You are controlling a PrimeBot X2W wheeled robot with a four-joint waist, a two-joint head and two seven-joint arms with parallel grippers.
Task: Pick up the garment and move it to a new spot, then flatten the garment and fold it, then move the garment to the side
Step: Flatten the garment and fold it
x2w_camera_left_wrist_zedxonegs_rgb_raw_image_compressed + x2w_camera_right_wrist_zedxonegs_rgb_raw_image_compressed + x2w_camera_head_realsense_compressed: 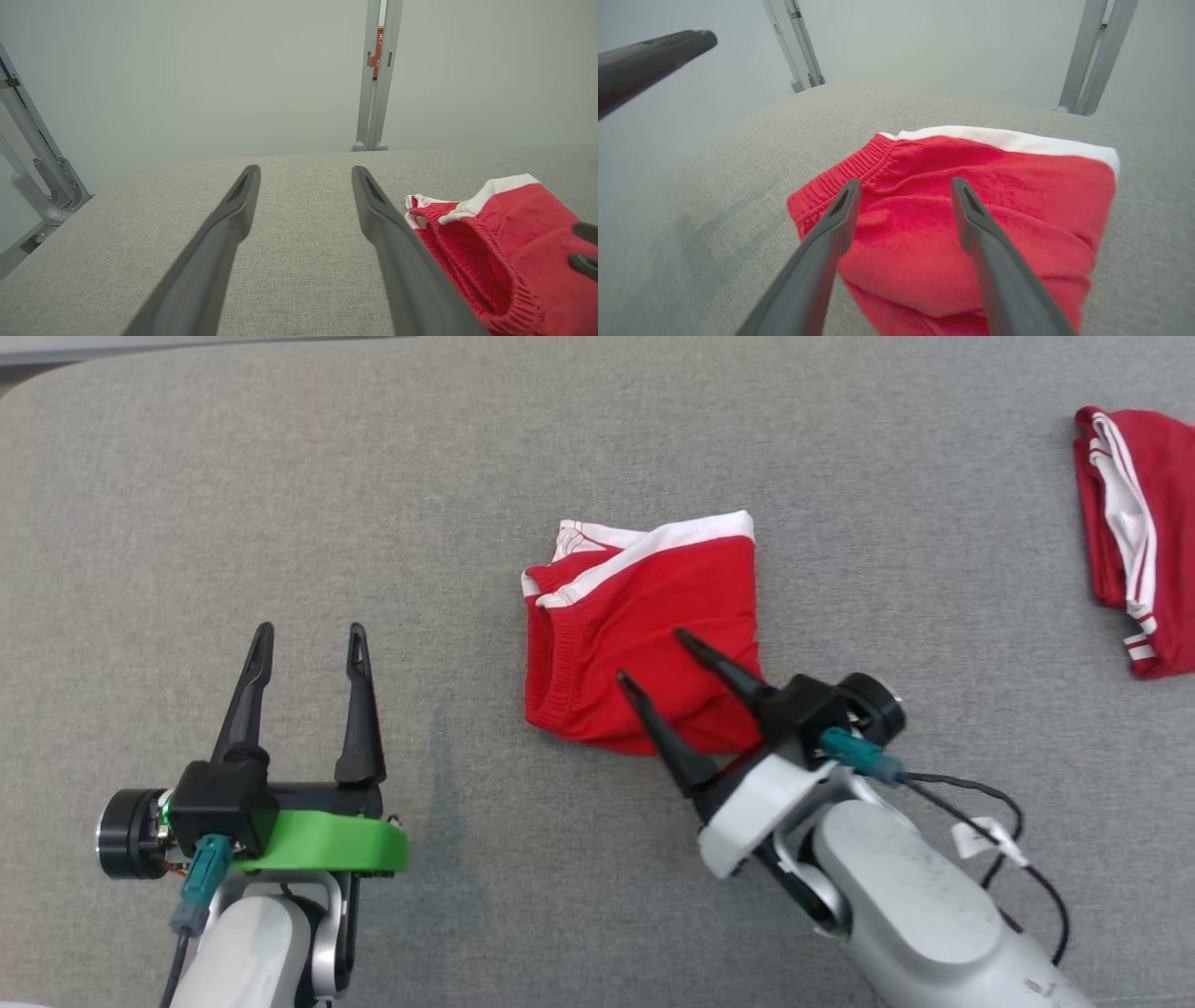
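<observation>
Right end effector (651, 654), released, over the folded garment (644, 602) at frame centre; left end effector (311, 630) also released; a low retreat could snag cloth, spoiling the fold.

Garment (635, 616) soft matt cloth; table (280, 476) rough woven fabric.
</observation>
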